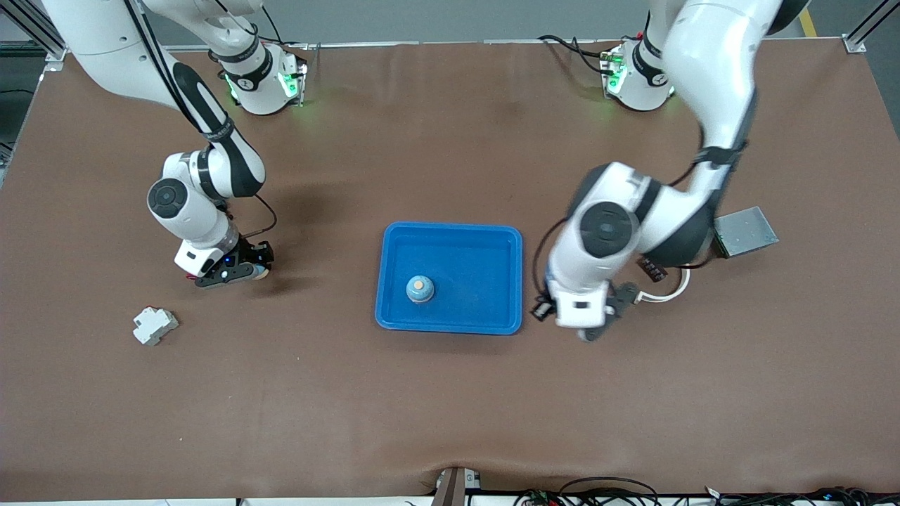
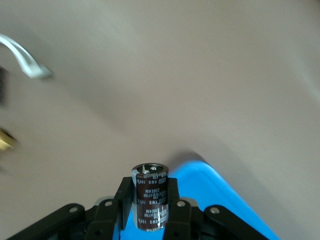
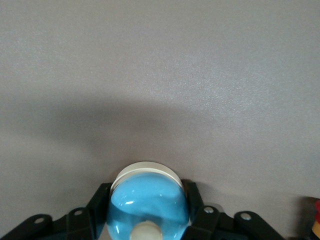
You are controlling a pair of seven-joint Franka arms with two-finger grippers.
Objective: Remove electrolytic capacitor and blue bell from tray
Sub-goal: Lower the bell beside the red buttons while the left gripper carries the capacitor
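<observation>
My left gripper (image 1: 595, 329) hangs just past the blue tray's (image 1: 485, 239) edge at the left arm's end, above the table. In the left wrist view it (image 2: 149, 189) is shut on a dark brown capacitor (image 2: 150, 207), held upright, with the tray's corner (image 2: 220, 197) under it. My right gripper (image 1: 249, 273) is low over bare table toward the right arm's end. In the right wrist view it (image 3: 146, 192) is opening around a blue bell with a white base (image 3: 147, 205). Another blue bell (image 1: 420, 288) sits in the tray.
A white plastic part (image 1: 155, 325) lies near the right arm's end, nearer the front camera than the right gripper. A grey metal box (image 1: 745, 230), a small dark board (image 1: 652, 268) and a white curved handle lie by the left arm.
</observation>
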